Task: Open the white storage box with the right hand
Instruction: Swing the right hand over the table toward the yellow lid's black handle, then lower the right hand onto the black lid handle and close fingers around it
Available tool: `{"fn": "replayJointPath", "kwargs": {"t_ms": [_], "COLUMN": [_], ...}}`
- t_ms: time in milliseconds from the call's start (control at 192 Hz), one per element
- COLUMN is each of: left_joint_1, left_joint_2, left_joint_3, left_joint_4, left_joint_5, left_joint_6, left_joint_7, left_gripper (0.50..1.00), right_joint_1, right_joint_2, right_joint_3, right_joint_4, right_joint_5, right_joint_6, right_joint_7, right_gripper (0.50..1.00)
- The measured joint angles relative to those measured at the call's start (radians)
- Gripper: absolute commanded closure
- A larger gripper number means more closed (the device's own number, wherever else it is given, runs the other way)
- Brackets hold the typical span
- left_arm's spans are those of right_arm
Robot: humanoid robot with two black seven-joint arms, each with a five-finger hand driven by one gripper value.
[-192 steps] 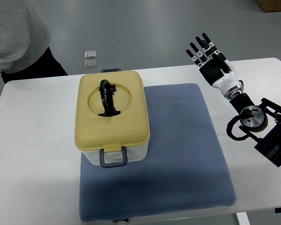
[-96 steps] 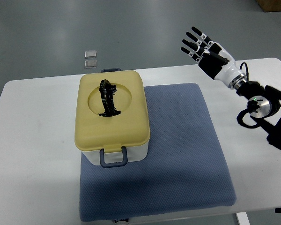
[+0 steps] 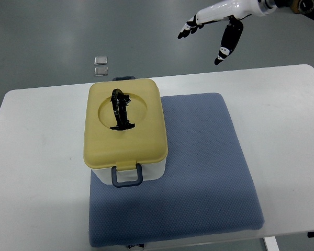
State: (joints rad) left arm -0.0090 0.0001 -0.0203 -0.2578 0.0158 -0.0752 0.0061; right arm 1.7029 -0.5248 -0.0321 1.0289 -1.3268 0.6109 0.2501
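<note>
box [image 3: 124,172] white, lid [image 3: 125,136] yellow | handle [image 3: 120,110] black | mat [image 3: 199,172] blue, dotted | table [image 3: 36,157] white

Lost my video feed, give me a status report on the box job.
Right hand open, raised beyond table's far edge, holding nothing. Storage box closed on blue mat, yellow lid on, front latch down. Path to box clear.

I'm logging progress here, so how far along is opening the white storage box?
Nothing is done: the yellow lid sits flat on the white storage box, and the front latch looks fastened. In hand: the right hand is raised at the top edge, fingers spread, holding nothing, far from the box. Left: reach over, release the latch, lift the lid.
</note>
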Motion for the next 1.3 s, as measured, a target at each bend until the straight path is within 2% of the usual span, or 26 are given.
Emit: {"fn": "replayJointPath", "kwargs": {"t_ms": [192, 379, 545, 717, 971, 1299], "left_joint_1": [0.0, 0.0, 0.0, 0.0, 0.0, 0.0], "left_joint_2": [0.0, 0.0, 0.0, 0.0, 0.0, 0.0], "left_joint_3": [-0.001, -0.001, -0.001, 0.0, -0.001, -0.001], "left_joint_4": [0.0, 0.0, -0.001, 0.0, 0.002, 0.006], "left_joint_5": [0.0, 0.0, 0.0, -0.001, -0.001, -0.001], "left_joint_6": [-0.002, -0.004, -0.006, -0.006, -0.006, -0.006], "left_joint_7": [0.0, 0.0, 0.0, 0.0, 0.0, 0.0], "left_gripper": [0.5, 0.5, 0.5, 0.5, 0.5, 0.5], "right_joint_1": [0.14, 0.161, 0.161, 0.15, 0.094, 0.027], "right_joint_2": [0.141, 0.225, 0.255, 0.273, 0.317, 0.353], "right_joint_3": [-0.113, -0.115, -0.113, -0.111, -0.112, -0.114], "right_joint_4": [0.035, 0.036, 0.038, 0.055, 0.059, 0.059], "right_joint_5": [-0.015, -0.012, -0.004, -0.002, -0.002, -0.013], "right_joint_6": [0.0, 0.0, -0.004, -0.074, -0.216, -0.297], "right_joint_7": [0.002, 0.005, 0.018, 0.062, 0.07, 0.071], "right_gripper": [0.574, 0.574, 0.576, 0.576, 0.576, 0.576]}}
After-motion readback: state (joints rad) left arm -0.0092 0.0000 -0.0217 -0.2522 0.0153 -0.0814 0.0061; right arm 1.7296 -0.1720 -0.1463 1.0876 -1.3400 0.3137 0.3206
